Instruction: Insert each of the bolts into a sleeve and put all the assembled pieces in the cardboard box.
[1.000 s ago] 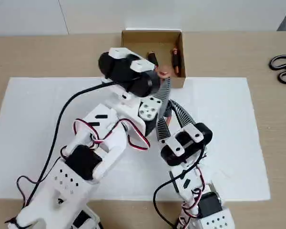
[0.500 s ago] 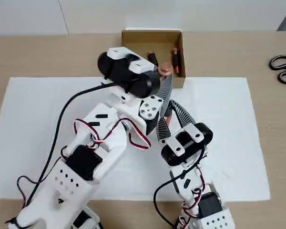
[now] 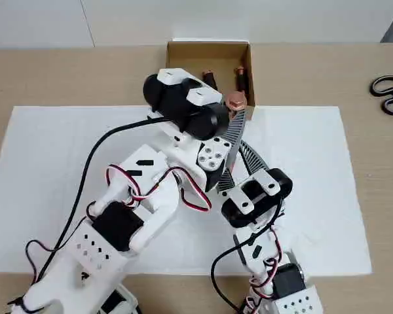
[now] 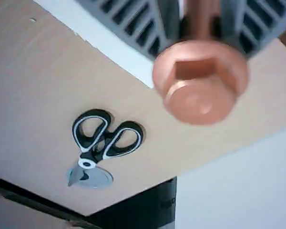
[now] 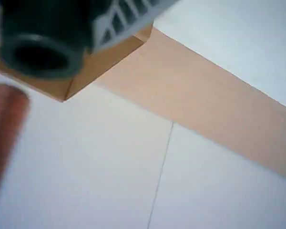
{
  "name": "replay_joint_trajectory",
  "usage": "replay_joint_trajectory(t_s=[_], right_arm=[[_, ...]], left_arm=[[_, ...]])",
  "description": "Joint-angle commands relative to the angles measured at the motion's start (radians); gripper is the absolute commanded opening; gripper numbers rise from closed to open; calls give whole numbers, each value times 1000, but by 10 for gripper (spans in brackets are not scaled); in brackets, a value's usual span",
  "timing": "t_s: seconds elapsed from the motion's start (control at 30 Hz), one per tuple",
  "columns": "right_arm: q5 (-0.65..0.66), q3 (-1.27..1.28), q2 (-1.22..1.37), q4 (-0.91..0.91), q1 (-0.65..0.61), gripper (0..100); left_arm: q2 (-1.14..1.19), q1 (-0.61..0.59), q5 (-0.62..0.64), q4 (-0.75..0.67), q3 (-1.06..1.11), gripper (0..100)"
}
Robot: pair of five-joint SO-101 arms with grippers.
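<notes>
Bolt (image 4: pixel 200 81): copper, flanged hex head up. My left gripper (image 4: pixel 200 16) pinches it by the shank, with ribbed grey fingers (image 4: pixel 128 21) on both sides just under the head.

High view: the bolt hangs in the air at the 5 o'clock corner of the cardboard box (image 3: pixel 209 44), over its near wall. It touches nothing but my fingers.

Sleeve (image 5: pixel 35 52): dark tube with its open bore facing the right wrist camera. It's clamped in my right gripper (image 3: pixel 234 149), and one ribbed finger (image 5: pixel 119 19) shows against its side. The right gripper sits at 6 o'clock from the bolt, tucked under the left wrist. A blurred copper rod (image 5: pixel 5 129) runs beside the sleeve; I can't tell whether it's the bolt's shank. The box corner sits right behind the sleeve.

Box: at 12 o'clock on the table (image 3: pixel 52 72), open top. Two assembled pieces (image 3: pixel 241 78) lie inside along the 3 o'clock half, roughly parallel, near each other but apart.

The white paper sheet (image 3: pixel 314 163) covers the middle of the table, and its far edge meets the box's near wall. Both arms stand over it.

Scissors (image 4: pixel 105 143): black handles, on bare table at 2 o'clock, well apart from everything else.
</notes>
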Motion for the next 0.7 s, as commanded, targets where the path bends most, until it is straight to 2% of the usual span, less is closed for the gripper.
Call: replay_joint_trajectory(t_s=[0.0,0.2,0.33,0.67], right_arm=[[3,6,-22,-4,2,4],[3,6,-22,-4,2,4],[3,6,-22,-2,2,4],[3,6,-22,-4,2,4]], left_arm=[[-21,6,-2,5,-54,6],[-21,6,-2,46,-54,6],[-21,3,51,55,-58,6],[-21,2,46,118,7,6]])
